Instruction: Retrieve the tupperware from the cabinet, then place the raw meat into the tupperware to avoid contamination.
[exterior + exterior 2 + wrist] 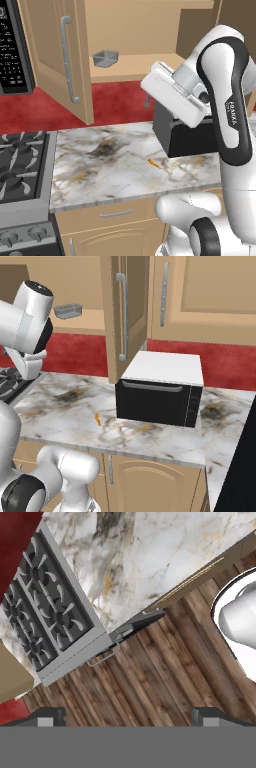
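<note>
The cabinet [135, 66] stands with both doors swung open, and the left door [50, 55] juts out over the counter. On its wooden shelf sits the tupperware [105, 57] [68, 310], a small grey translucent tray. The raw meat [153, 163] [97, 418], a thin orange sliver, lies on the marble counter [110, 165] to the left of the black appliance. My gripper [148, 101] hangs above the counter, below and right of the shelf, well apart from the tupperware. In the hand view my gripper [129, 717] is open, its fingertips [47, 717] far apart with nothing between them.
A black box appliance with a white top [160, 388] [185, 142] stands on the counter behind my hand. A gas stove [20, 165] [45, 607] borders the counter on the left, with a black microwave [12, 45] above it. The right cabinet door [125, 316] hangs over the appliance.
</note>
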Available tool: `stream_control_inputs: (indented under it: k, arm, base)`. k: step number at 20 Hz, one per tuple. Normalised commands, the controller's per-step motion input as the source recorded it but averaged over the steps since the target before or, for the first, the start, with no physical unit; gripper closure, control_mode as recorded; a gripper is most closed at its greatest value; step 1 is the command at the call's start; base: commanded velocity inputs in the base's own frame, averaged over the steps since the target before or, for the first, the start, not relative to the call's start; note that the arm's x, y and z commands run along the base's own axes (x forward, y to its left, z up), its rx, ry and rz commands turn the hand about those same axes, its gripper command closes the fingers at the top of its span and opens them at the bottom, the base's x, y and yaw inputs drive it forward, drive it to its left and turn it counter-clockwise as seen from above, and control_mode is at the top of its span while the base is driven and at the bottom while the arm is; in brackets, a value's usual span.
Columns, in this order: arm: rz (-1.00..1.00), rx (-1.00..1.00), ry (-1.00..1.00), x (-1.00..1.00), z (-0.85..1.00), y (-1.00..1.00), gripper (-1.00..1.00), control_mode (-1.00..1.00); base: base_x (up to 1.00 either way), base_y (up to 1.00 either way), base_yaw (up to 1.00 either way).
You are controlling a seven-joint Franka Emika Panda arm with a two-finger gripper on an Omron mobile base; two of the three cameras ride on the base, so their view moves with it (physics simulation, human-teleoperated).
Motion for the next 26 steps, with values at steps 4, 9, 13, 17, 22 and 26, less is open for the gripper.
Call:
stream_control_inputs:
  k: [4,9,13,17,22,26]
  arm:
    - [-0.03,0.05,0.01,0.75,0.08,0.53,-1.0,-1.0]
    - [0.18,0.03,0.09,0.65,0.2,0.37,-1.0,-1.0]
    - [0.3,0.07,0.16,0.49,0.05,0.31,-1.0,-1.0]
    - [0.22,0.13,0.12,0.5,0.0,0.39,-1.0,-1.0]
    - [-0.02,0.17,-0.02,0.38,-0.03,0.46,-1.0,-1.0]
    - [-0.11,0.24,0.0,0.26,-0.12,0.51,-1.0,-1.0]
  base:
    - [0.0,0.0,0.0]
    - [0.0,0.0,0.0]
    - [0.0,0.0,0.0]
    - [0.0,0.0,0.0]
    - [0.0,0.0,0.0]
    - [0.0,0.0,0.0]
